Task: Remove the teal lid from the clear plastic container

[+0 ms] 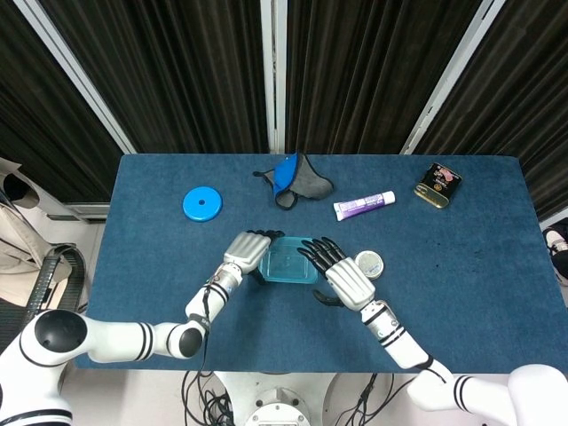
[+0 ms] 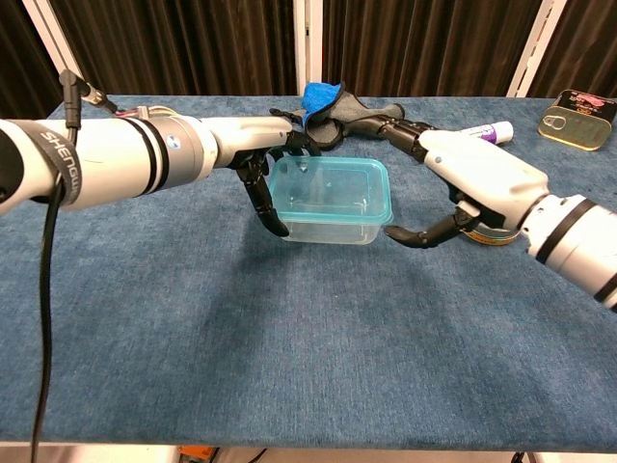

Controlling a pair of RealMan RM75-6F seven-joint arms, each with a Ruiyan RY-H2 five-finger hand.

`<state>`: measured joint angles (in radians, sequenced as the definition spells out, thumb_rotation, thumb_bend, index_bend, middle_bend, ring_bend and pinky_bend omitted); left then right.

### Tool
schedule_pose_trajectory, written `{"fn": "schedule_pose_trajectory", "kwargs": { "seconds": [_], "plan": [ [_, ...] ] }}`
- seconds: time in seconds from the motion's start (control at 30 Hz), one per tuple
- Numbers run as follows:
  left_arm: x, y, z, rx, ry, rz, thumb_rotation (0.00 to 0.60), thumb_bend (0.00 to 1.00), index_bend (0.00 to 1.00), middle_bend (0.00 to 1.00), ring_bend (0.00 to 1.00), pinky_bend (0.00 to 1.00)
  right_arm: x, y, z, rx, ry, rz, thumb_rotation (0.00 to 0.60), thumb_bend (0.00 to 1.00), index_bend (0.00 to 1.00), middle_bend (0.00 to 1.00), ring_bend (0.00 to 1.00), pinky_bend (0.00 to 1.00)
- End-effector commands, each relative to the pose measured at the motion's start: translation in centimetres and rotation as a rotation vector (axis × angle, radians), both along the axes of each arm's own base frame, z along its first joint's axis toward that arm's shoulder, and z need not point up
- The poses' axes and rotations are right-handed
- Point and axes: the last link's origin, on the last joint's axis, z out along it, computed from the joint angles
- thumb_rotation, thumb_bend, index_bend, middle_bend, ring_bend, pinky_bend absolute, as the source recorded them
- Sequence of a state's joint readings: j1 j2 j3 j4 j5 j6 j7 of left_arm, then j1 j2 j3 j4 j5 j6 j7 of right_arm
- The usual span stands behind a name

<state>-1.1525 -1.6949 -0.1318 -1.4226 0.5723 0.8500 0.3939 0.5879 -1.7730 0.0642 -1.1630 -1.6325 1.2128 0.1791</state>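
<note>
Head view: dark curtains behind a blue-clothed bench (image 1: 142,266); the clear plastic container (image 1: 288,266) sits near the middle, teal lid (image 1: 289,263) still on, between the left hand (image 1: 248,253) and right hand (image 1: 342,280). Chest view: left hand fingers (image 2: 262,193) brace the container's left wall; the right hand is spread, empty, thumb near the rim. The lid looks light, flexible; a corner lip offers purchase.

Teal lid (image 2: 330,188), clear container (image 2: 328,230), dark blue table (image 2: 289,338), blue disc (image 1: 202,203).
</note>
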Motion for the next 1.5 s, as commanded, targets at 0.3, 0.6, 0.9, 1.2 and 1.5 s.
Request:
{"fn": "schedule_pose_trajectory", "kwargs": {
  "seconds": [0.3, 0.6, 0.9, 1.2, 1.5],
  "plan": [
    [-0.3, 0.2, 0.0, -0.013, -0.004, 0.019, 0.600, 0.00, 0.21, 0.23, 0.19, 0.24, -0.2, -0.8, -0.9, -0.022, -0.002, -0.023, 0.600, 0.17, 0.00, 0.00, 0.00, 0.00],
    [-0.4, 0.2, -0.1, -0.020, -0.005, 0.021, 0.600, 0.00, 0.20, 0.23, 0.19, 0.24, -0.3, -1.6, -1.1, -0.044, 0.020, -0.024, 0.600, 0.17, 0.00, 0.00, 0.00, 0.00],
    [-0.4, 0.2, -0.1, -0.024, -0.001, 0.023, 0.600, 0.00, 0.20, 0.23, 0.19, 0.24, -0.3, -1.8, -1.2, -0.044, 0.023, -0.022, 0.600, 0.17, 0.00, 0.00, 0.00, 0.00],
    [-0.3, 0.3, -0.3, -0.021, 0.009, 0.011, 0.600, 0.00, 0.20, 0.23, 0.19, 0.24, -0.2, -2.0, -0.7, -0.055, 0.023, -0.017, 0.600, 0.17, 0.00, 0.00, 0.00, 0.00],
    [-0.3, 0.3, -0.3, -0.013, 0.018, 0.002, 0.600, 0.00, 0.20, 0.23, 0.19, 0.24, -0.1, -2.0, -0.3, -0.060, 0.030, -0.011, 0.600, 0.17, 0.00, 0.00, 0.00, 0.00]
  ]
}}
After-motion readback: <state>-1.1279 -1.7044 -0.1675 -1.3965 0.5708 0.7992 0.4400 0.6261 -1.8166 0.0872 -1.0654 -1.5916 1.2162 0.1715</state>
